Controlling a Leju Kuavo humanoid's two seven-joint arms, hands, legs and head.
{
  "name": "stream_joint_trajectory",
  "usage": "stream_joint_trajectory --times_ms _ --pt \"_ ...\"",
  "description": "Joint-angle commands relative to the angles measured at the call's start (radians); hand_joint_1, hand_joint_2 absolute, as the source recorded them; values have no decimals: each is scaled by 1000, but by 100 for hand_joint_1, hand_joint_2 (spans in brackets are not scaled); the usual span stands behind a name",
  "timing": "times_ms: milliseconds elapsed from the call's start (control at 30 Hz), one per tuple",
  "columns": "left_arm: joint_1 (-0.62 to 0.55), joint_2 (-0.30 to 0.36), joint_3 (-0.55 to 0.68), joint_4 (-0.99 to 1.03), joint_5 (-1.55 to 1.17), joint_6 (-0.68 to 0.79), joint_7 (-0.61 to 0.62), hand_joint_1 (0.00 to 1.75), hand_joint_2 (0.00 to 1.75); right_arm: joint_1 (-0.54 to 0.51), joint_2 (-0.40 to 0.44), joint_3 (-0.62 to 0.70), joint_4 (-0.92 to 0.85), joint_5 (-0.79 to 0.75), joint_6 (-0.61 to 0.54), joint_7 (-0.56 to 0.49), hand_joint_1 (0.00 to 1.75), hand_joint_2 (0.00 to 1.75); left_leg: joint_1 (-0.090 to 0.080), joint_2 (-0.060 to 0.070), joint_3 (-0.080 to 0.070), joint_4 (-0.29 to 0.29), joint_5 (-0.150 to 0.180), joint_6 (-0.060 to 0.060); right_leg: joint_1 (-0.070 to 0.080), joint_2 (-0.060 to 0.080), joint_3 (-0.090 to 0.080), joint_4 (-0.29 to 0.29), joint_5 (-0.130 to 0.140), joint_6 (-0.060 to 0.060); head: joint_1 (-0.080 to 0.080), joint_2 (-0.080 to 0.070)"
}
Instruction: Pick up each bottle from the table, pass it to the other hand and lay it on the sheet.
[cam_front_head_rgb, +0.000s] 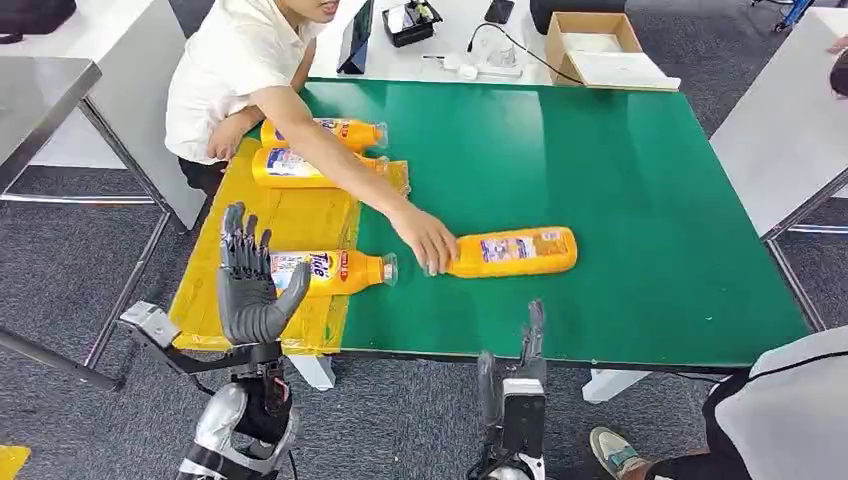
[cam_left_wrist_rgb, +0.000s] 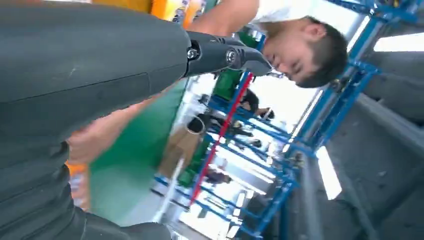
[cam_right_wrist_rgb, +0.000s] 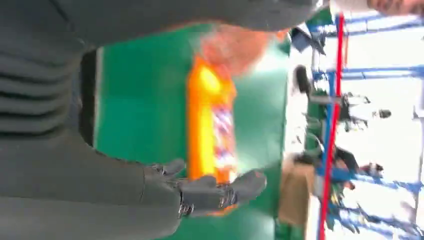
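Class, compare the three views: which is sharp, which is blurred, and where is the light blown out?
Head view: sharp, evenly lit green table. Right wrist view: smeared orange bottle. Left wrist view: soft, with blown-out white behind the person.

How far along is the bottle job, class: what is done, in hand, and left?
Done: three bottles lie on the yellow sheet. In hand: nothing; the left hand and right hand hold nothing. Left: the bottle on the green table, touched by a person's hand.

four orange bottles (cam_front_head_rgb: 512, 251), one yellow sheet (cam_front_head_rgb: 300, 215), one green table (cam_front_head_rgb: 620, 180)
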Motion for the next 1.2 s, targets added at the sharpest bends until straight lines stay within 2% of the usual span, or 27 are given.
stream_joint_trajectory --times_ms 33,67,100,133,167,200,233,267,300,367,433,533,600,633,667,700,833,967,1100,1167,1200 --pt "120 9 71 -117 44 -10 48 0 175 -81 142 -582 33 608 -39 60 0 175 -1 1 4 0 -2 -1 0 1 3 1 -2 -2 0 0" --pt "120 9 67 -107 42 -20 46 0 175 -117 142 -602 82 651 -39 54 0 175 0 3 4 -1 -1 -1 0 3 2 0 -1 -2 0 0" --pt "118 8 65 -100 37 -27 42 0 175 -154 107 -555 171 650 -39 93 0 175 0 2 2 -1 0 -1 0 2 1 -1 0 -1 0 0" --pt "114 9 63 -97 18 -32 24 0 175 -177 75 -544 183 751 -39 160 0 175 0 4 5 -2 -1 -1 1 3 4 -2 0 -2 -1 0" --pt "109 8 62 -95 15 -33 23 0 175 -194 67 -551 195 790 -39 178 0 175 0 2 3 -1 0 -1 1 1 3 -2 0 -1 0 0" --pt "103 10 61 -96 11 -35 19 0 175 -220 32 -520 248 893 -39 206 0 175 0 1 5 -2 0 -1 1 1 5 -2 0 -2 0 0" --pt "79 17 57 -85 8 -45 16 0 175 -270 -48 -443 335 1132 -39 335 0 175 1 1 3 -1 0 0 1 1 3 -2 0 -1 0 0" --pt "65 17 61 -77 9 -45 17 0 175 -301 -82 -406 397 1148 -39 351 0 175 1 2 6 -2 -1 -1 1 2 6 -2 0 -2 0 0" --pt "48 19 63 -68 7 -51 14 0 175 -351 -108 -372 479 1069 -39 345 0 175 0 2 4 -2 0 0 0 2 4 -2 1 -1 0 0" --pt "37 18 64 -64 15 -63 17 0 175 -409 -118 -339 571 1021 2 358 0 175 1 4 6 -2 0 -1 1 4 6 -4 2 -2 -1 0" --pt "28 15 57 -53 21 -72 25 0 175 -461 -130 -291 621 1024 -3 392 0 175 0 3 2 -1 1 0 0 2 2 -1 2 -1 0 0" --pt "13 13 37 -15 33 -83 53 0 175 -520 -143 -224 678 1076 -8 500 0 175 0 1 3 0 1 1 0 2 3 -1 2 -1 0 0" --pt "9 9 31 -1 36 -84 63 0 175 -539 -146 -204 698 1100 6 536 0 175 0 3 5 -1 1 0 0 3 4 -1 2 -1 0 0" --pt "1 10 24 18 51 -94 88 0 175 -557 -156 -167 726 1156 -1 587 0 175 0 1 4 -1 1 1 0 1 5 -1 1 -1 0 0" --pt "1 10 24 18 51 -94 88 0 175 -557 -156 -167 726 1156 -1 587 0 175 -1 0 4 -1 1 1 0 0 4 -1 1 -1 0 0" --pt "-4 8 17 32 53 -93 97 0 175 -574 -165 -124 750 1226 -7 634 0 175 0 -1 4 -1 1 1 0 -1 4 -1 1 -1 0 0" --pt "-7 3 12 51 90 -105 144 0 175 -598 -157 -83 768 1266 36 664 0 175 0 1 8 0 0 0 1 0 7 0 0 -2 0 0" --pt "-9 2 11 54 95 -104 152 0 175 -608 -152 -77 768 1270 50 673 0 175 0 -1 4 0 1 1 0 -1 4 0 1 -1 0 0" --pt "-22 -1 3 69 123 -108 192 0 175 -651 -151 -73 811 1249 170 703 0 175 0 -1 2 0 1 1 0 -1 2 0 1 0 0 0" --pt "-24 -3 2 71 132 -111 202 0 175 -658 -150 -79 822 1236 192 707 0 175 0 -1 2 0 1 1 0 -1 3 0 1 -1 0 0" --pt "-27 -1 -5 75 138 -113 217 0 175 -674 -152 -70 850 1243 251 739 0 175 -1 -1 2 0 2 1 -1 -1 2 0 1 0 0 0"
